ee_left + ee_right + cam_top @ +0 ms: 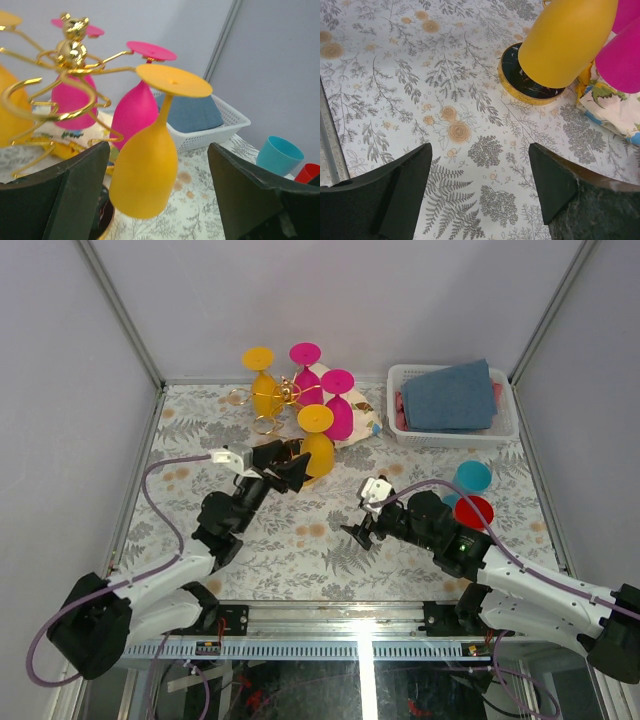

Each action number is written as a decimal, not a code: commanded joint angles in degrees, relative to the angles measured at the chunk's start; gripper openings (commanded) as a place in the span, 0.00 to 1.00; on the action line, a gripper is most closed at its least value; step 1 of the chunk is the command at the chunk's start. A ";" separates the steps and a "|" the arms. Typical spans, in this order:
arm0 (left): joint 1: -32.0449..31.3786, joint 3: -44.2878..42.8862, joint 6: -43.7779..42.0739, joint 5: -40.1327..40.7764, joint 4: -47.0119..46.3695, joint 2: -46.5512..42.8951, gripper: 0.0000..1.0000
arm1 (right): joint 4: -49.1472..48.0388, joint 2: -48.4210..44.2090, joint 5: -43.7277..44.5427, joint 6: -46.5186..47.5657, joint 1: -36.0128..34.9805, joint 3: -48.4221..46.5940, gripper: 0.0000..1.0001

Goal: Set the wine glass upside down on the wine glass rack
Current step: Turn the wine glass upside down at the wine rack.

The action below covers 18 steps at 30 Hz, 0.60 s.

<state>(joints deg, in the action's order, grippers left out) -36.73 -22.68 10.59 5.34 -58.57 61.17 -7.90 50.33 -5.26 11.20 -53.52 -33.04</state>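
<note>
Overhead first: yellow wine glass hung bowl-down on near arm of wine glass rack, foot up top, probably so the loop carries it. Left wrist: left gripper jaws spread either side of bowl, not clamping. Right wrist: right gripper jaws apart, empty, well above tablecloth, away from rack.

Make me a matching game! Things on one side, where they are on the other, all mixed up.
Things:
1. front yellow wine glass
2. blue cloth
3. teal cup

Places:
A. in the white basket
B. on the table, beside the red cup
C. upside down at the gold rack

Pairs: 1-C, 2-A, 3-B
</note>
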 commanded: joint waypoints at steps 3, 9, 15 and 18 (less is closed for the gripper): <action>-0.36 1.91 5.98 5.54 16.39 -10.09 0.83 | -3.54 -1.89 -0.26 -6.11 -0.27 0.37 0.88; -0.36 -1.83 10.61 6.08 34.14 -15.96 0.95 | 2.93 -1.25 3.80 -10.26 -0.28 -3.81 0.97; -0.27 -11.25 16.30 7.92 55.38 -16.95 0.99 | 11.47 3.73 9.12 -12.56 -0.33 -12.26 0.99; -0.27 -16.02 17.28 9.59 65.19 -16.43 1.00 | 12.82 4.47 14.22 -12.83 -0.28 -13.49 0.99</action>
<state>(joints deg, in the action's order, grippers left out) -36.73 -32.62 24.62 11.70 -9.69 45.25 1.93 54.33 1.19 0.43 -53.54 -42.68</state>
